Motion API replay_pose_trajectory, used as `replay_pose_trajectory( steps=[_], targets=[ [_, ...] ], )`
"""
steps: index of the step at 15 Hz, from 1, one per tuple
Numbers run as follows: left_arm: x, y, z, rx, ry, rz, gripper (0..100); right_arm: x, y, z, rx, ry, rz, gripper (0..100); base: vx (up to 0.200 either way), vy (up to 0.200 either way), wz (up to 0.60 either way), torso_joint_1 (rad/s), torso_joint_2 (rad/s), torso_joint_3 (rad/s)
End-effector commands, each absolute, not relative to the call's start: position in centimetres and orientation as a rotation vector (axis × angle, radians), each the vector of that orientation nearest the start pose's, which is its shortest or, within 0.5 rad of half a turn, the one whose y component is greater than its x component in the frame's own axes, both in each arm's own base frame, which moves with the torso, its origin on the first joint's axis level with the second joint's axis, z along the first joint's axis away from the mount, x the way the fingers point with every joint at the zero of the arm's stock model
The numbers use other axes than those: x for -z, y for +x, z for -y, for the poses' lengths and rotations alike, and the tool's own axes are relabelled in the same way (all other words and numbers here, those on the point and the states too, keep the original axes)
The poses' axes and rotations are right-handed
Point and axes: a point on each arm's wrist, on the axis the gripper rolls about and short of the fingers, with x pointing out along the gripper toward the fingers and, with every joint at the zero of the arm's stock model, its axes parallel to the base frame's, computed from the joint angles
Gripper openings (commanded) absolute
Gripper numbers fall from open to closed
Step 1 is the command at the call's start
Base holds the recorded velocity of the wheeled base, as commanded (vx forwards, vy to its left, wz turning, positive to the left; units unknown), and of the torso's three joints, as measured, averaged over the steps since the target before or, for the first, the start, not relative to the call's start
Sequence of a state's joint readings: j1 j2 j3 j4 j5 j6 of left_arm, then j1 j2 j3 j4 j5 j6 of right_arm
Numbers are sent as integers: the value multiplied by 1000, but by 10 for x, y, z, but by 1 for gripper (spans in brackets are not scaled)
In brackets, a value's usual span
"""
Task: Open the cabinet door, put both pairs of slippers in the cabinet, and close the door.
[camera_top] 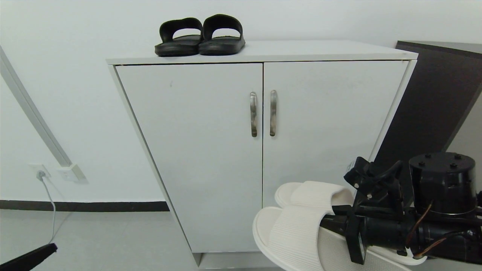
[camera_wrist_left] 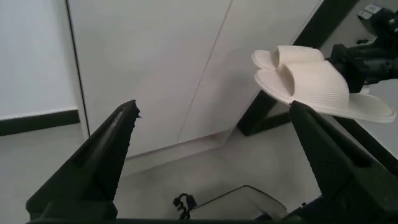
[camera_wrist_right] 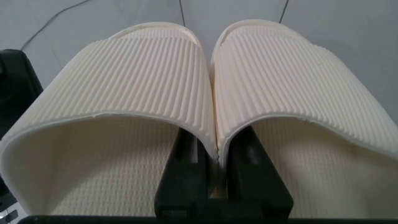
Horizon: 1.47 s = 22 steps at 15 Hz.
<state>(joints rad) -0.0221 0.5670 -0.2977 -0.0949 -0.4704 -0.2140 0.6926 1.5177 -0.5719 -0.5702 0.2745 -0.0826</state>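
Observation:
The white cabinet (camera_top: 211,150) has both doors closed, with two metal handles (camera_top: 253,114) at the middle seam. A black pair of slippers (camera_top: 200,36) sits on its top at the left. My right gripper (camera_top: 339,220) is shut on the white pair of slippers (camera_top: 301,226), held side by side low in front of the right door. In the right wrist view its fingers (camera_wrist_right: 189,163) pinch the inner walls of the white slippers (camera_wrist_right: 149,87). My left gripper (camera_wrist_left: 211,115) is open and holds nothing, low at the left, facing the cabinet (camera_wrist_left: 161,62) and the white slippers (camera_wrist_left: 311,78).
A dark panel (camera_top: 437,101) leans beside the cabinet's right side. A wall socket with a cable (camera_top: 41,175) and a slanted conduit (camera_top: 30,109) are on the wall to the left. Grey floor (camera_top: 94,241) stretches left of the cabinet.

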Motion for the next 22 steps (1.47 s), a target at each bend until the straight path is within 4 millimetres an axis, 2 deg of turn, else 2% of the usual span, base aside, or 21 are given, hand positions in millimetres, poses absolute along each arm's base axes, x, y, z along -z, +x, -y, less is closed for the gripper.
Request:
replay_pose_trajectory(
  steps=[1, 3, 7, 8, 9, 12, 15, 18, 22],
  targets=[
    [-177, 53, 15, 576, -255, -258, 100, -164, 183, -160, -972, -156, -341, 0, 0, 0, 0, 0, 0, 0],
    [-185, 68, 20, 650, -261, -272, 100, -165, 183, -161, -977, -154, -328, 0, 0, 0, 0, 0, 0, 0],
    [-193, 119, 40, 753, -265, -323, 100, -163, 181, -161, -983, -152, -309, 0, 0, 0, 0, 0, 0, 0],
    [-194, 127, 45, 771, -276, -335, 100, -163, 181, -161, -982, -152, -309, 0, 0, 0, 0, 0, 0, 0],
    [-203, 141, 54, 806, -306, -332, 100, -163, 181, -161, -983, -151, -308, 0, 0, 0, 0, 0, 0, 0],
    [-229, 166, 77, 892, -374, -300, 100, -161, 182, -162, -981, -148, -319, 0, 0, 0, 0, 0, 0, 0],
    [-237, 175, 103, 1013, -416, -246, 100, -158, 183, -162, -979, -151, -328, 0, 0, 0, 0, 0, 0, 0],
    [-233, 201, 130, 1076, -406, -203, 100, -156, 183, -162, -979, -150, -339, 0, 0, 0, 0, 0, 0, 0],
    [-242, 205, 160, 1186, -420, -181, 100, -151, 181, -160, -983, -157, -358, 0, 0, 0, 0, 0, 0, 0]
  ],
)
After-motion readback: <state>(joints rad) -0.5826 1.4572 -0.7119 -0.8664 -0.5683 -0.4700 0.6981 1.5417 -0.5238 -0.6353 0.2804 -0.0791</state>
